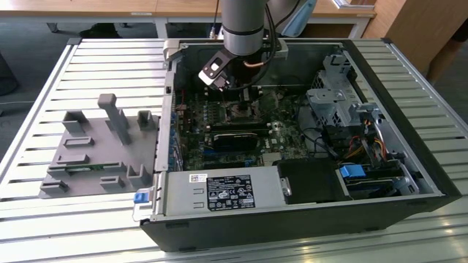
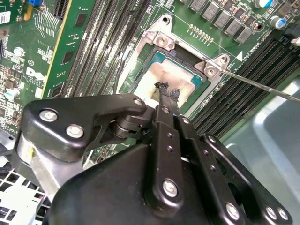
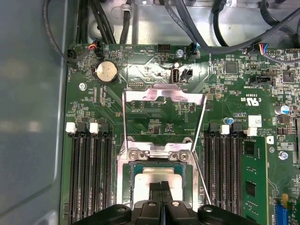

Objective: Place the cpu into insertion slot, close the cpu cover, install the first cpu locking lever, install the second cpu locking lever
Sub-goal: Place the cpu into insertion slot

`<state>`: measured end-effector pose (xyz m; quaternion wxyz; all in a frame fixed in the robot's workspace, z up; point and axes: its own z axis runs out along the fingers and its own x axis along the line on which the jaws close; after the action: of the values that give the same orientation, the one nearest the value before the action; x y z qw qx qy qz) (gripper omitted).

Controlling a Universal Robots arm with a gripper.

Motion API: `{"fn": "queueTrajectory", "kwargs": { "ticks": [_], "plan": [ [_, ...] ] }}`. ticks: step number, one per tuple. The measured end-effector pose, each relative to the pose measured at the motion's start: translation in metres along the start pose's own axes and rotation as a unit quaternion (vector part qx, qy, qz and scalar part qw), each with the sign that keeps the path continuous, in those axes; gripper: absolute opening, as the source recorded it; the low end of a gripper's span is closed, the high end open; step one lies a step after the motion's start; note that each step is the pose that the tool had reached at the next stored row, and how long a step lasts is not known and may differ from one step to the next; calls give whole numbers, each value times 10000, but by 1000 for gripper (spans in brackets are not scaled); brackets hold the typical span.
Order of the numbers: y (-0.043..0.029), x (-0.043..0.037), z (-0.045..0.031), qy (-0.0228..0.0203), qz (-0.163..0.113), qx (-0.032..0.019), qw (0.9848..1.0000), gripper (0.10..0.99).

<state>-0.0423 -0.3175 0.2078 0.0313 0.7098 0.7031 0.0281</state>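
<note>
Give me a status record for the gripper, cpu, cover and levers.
gripper: fingers shut, tips at the cpu face; contact unclear
cpu: lies in the insertion slot, pale face up
cpu cover: appears raised open, not over the cpu
lever: thin rod stands free beside the slot, looks unlatched
site: motherboard inside open computer case

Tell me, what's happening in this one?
A robot arm's black gripper is down inside an open computer case, jaws shut, tips at the pale silver-grey square cpu. The cpu lies in the square black insertion slot on the green circuit board. The thin silver cpu cover frame stands flipped open, and a wire locking lever is unlatched.
</note>
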Motion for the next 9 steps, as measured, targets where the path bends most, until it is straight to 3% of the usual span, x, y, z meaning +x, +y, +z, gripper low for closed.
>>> {"fn": "queueTrajectory", "kwargs": {
  "ticks": [9],
  "plan": [
    [2,0,-21,0,0,0,10000,106]
  ]
}}
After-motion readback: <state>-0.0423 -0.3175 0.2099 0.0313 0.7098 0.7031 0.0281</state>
